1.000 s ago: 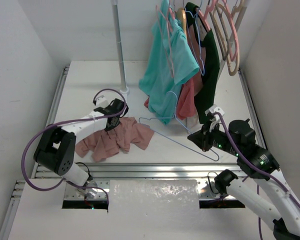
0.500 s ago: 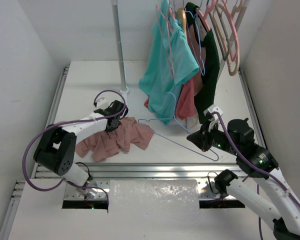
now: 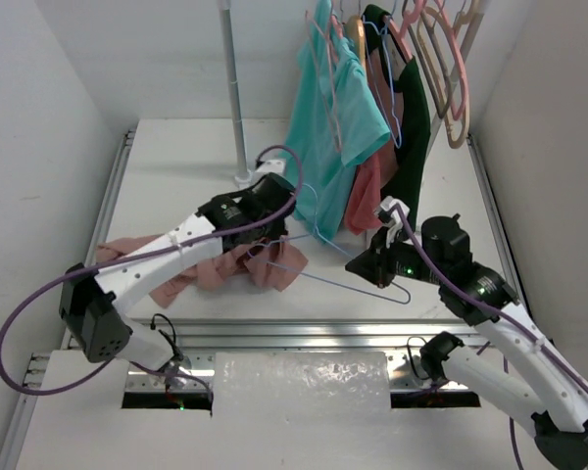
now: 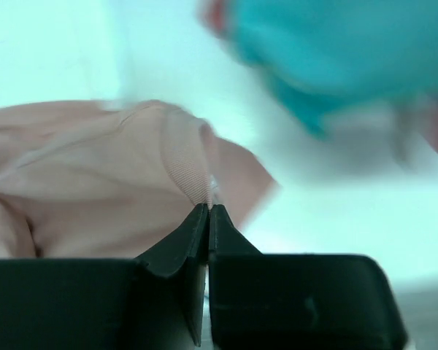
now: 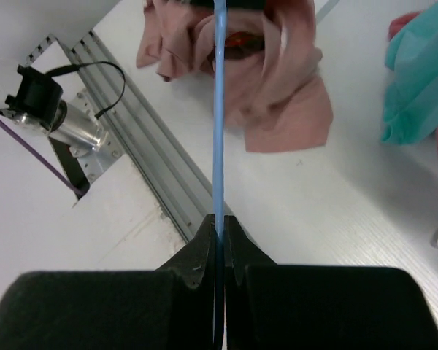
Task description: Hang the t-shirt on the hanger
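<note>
Top external view: I see the left gripper (image 3: 263,235) and the right gripper (image 3: 358,266) reaching in over the white table (image 3: 176,166), near each other at its middle.
Left tool: its tips sit on the right part of the t-shirt (image 3: 230,266). In my left wrist view the fingers (image 4: 175,248) are pressed together, with a ribbed fold of pink cloth (image 4: 95,189) pinched at the very tips.
T-shirt: crumpled and partly lifted off the table. One end trails left under the left arm and the right part is bunched up at the left gripper.
Right tool: clamped tight on the hanger (image 3: 323,280). In my right wrist view the pale blue wire (image 5: 219,109) runs straight out from between the closed fingers (image 5: 197,255).
Hanger: its far end crosses the bunched t-shirt (image 5: 285,87). I cannot tell whether wire and cloth touch.
Teal shirt (image 3: 333,127): hangs from the rack behind, its lower edge just right of the left gripper.
Aluminium rail (image 5: 146,182): runs along the near table edge, below the t-shirt.
</note>
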`<state>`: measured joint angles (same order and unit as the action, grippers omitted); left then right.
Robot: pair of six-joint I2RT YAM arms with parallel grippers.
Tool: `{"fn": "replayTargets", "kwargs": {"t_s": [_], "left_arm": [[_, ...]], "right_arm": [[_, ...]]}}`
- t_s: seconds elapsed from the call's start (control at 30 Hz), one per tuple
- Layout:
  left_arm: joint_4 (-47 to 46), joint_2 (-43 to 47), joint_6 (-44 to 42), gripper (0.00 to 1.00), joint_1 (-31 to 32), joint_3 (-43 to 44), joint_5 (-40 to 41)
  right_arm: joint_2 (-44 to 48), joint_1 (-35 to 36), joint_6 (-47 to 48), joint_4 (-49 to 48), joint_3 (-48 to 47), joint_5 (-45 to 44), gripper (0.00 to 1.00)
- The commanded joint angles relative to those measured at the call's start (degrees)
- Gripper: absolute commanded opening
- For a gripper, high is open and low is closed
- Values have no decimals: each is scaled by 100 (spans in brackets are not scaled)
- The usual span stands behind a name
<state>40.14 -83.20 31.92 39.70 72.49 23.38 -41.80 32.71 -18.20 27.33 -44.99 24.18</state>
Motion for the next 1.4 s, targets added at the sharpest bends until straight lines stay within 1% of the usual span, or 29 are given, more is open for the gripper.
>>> {"fn": "replayTargets", "kwargs": {"t_s": [0.0, 0.1, 0.2, 0.27, 0.3, 0.37, 0.4, 0.47, 0.5, 0.63, 0.67, 0.8, 0.9, 0.93, 1.07, 1.2, 1.23, 1.3, 1.37], "left_arm": [[679, 278, -652, 0, 748, 609, 26], [1082, 322, -784, 0, 1021, 802, 350], [1136, 444, -1117, 0, 1109, 811, 360], [1268, 576, -987, 0, 1110, 820, 771], [1373, 620, -890, 0, 1110, 846, 1217], [1426, 831, -776, 0, 1101, 855, 1842], [1400, 927, -758, 0, 1110, 855, 1942], [1234, 1252, -836, 0, 1110, 723, 2022], [981, 1462, -1046, 0, 1101, 601, 1883], [741, 1614, -1241, 0, 1101, 459, 1486], [758, 1596, -1241, 0, 1101, 450, 1433], [698, 1570, -1311, 0, 1101, 240, 1135], [574, 1587, -1320, 0, 1110, 82, 967], [548, 1587, -1320, 0, 1101, 64, 915], [328, 1605, -1382, 0, 1110, 2, 502], [144, 1649, -1434, 0, 1110, -86, 133], [65, 1675, -1460, 0, 1101, -112, -51], [3, 1702, -1487, 0, 1110, -165, -236], [-68, 1745, -1505, 0, 1101, -217, -386]], "right_arm": [[321, 16, 123, -589, -89, -80, 0], [576, 16, 246, -248, -106, -422, 0], [1076, 16, 316, 147, -132, -529, 0], [1419, 16, 352, 403, -211, -476, 0], [1490, 16, 378, 718, -255, -450, 0], [1622, 8, 431, 1053, -413, -406, 0], [1666, 16, 422, 1281, -449, -432, 0], [1771, 16, 440, 1415, -510, -371, 0], [1798, 16, 448, 1511, -545, -327, 0], [1833, 16, 466, 1486, -625, -19, 0], [1842, 16, 457, 1477, -660, -28, 0], [1895, 8, 422, 1179, -651, -615, 0], [1754, 16, 326, 967, -642, -511, 0], [1589, 8, 317, 915, -634, -337, 0], [1359, 16, 325, 423, -484, -546, 0], [1078, 16, 317, 80, -458, -564, 0], [1034, 16, 317, -130, -440, -555, 0], [972, 16, 334, -394, -353, -503, 0], [902, 16, 360, -850, -283, -162, 0]]}}
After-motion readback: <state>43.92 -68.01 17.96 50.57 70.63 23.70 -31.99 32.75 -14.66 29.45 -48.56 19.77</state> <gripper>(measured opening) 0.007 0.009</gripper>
